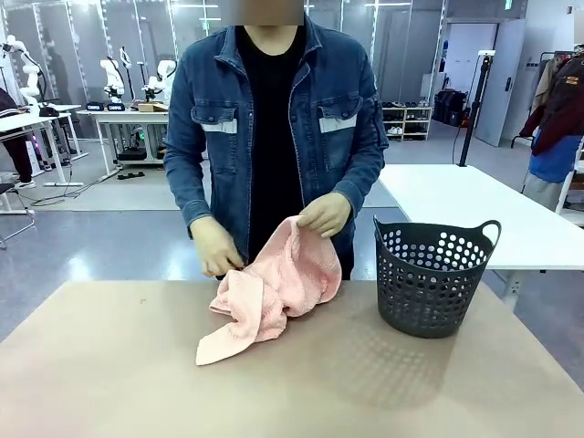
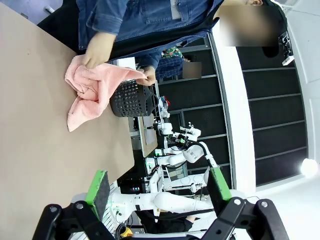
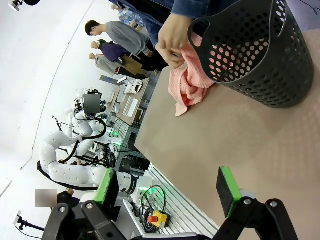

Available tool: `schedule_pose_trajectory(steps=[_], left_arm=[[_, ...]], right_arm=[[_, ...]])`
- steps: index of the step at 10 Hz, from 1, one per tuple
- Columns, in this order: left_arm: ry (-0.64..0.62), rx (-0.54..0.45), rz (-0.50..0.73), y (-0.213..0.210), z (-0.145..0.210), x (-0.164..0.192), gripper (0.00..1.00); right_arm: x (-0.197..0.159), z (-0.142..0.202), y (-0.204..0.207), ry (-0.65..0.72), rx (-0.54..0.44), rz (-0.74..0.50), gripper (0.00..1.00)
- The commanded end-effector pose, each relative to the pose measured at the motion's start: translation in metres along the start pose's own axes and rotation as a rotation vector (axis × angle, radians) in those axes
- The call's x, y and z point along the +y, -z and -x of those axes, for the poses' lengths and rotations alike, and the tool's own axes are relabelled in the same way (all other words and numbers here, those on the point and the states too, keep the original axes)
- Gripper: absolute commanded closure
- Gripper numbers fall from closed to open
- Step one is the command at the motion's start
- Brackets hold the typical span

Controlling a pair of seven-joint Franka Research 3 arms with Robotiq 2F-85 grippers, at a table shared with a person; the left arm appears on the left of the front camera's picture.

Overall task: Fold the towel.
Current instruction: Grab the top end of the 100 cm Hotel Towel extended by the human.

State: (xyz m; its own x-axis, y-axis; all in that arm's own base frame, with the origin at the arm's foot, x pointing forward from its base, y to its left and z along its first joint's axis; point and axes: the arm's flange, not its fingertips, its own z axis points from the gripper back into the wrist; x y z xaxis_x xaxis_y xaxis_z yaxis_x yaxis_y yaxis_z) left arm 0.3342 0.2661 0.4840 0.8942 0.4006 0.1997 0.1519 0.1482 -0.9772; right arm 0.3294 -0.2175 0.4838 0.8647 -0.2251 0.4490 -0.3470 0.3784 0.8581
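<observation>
I am holding my left tool (image 2: 159, 186) and right tool (image 3: 166, 185) with fingers apart, gripping nothing, well back from the towel (image 1: 274, 292). It is lying bunched at the table's (image 1: 109, 383) far edge, with the person's hand (image 1: 326, 213) gripping its top and other hand (image 1: 216, 246) at its side. Reaching in now, I am risking pinching a finger, grabbing several crumpled layers, or knocking the basket (image 1: 433, 278) nearby.

Right wrist view: basket (image 3: 270, 75) top cut off by frame edge; towel (image 3: 190, 87) partly behind basket, pink showing through its holes. Left wrist view: towel covers part of basket's rim.
</observation>
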Motion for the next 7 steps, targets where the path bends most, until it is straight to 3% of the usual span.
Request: schedule_pose_trajectory(steps=[1,7], left_arm=[[0.003,0.007,0.008,-0.0010,0.0014,-0.0008,0.00],[0.003,0.007,0.008,-0.0010,0.0014,-0.0008,0.00]], right_arm=[[-0.0004,-0.0004,-0.0008,-0.006,-0.002,-0.006,0.00],[-0.0004,-0.0004,-0.0008,-0.006,-0.002,-0.006,0.00]])
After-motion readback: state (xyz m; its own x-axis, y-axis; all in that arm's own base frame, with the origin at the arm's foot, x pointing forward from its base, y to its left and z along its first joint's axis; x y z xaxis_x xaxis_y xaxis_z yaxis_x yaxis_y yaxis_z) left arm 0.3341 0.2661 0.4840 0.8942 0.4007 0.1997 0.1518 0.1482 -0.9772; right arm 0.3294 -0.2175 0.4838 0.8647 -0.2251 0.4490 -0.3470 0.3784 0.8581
